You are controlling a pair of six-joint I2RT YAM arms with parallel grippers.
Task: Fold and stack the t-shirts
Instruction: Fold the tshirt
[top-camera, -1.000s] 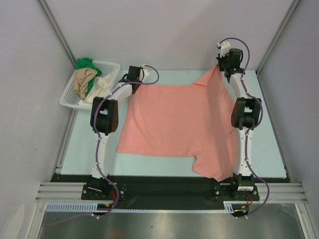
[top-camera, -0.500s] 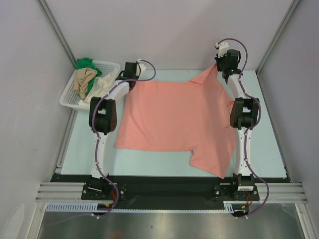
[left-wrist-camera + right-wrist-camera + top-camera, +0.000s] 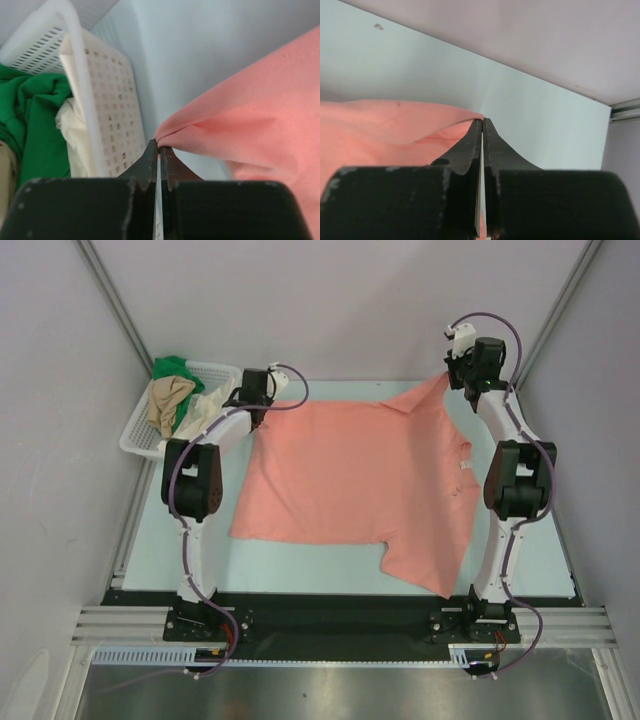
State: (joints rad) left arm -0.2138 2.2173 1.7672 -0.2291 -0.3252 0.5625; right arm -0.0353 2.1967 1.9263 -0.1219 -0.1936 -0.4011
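- Shirt [image 3: 350, 480] — the pink one — lies spread over the middle of the table [image 3: 150, 550].
- Left claw [image 3: 159, 147] and right claw [image 3: 482, 122] are each clamped tight on a far corner of it (fingers almost meeting).
- Good practice: draw both corners evenly, cloth taut and low, to avoid wrinkles.
- Other shirts [image 3: 172, 390] sit in the basket [image 3: 110, 115], far left.
- No writing is readable.

Matt soft cloth on salmon t-shirt [image 3: 350, 480]; smooth white perforated plastic basket [image 3: 222, 368]; table [image 3: 545, 550] smooth, matt
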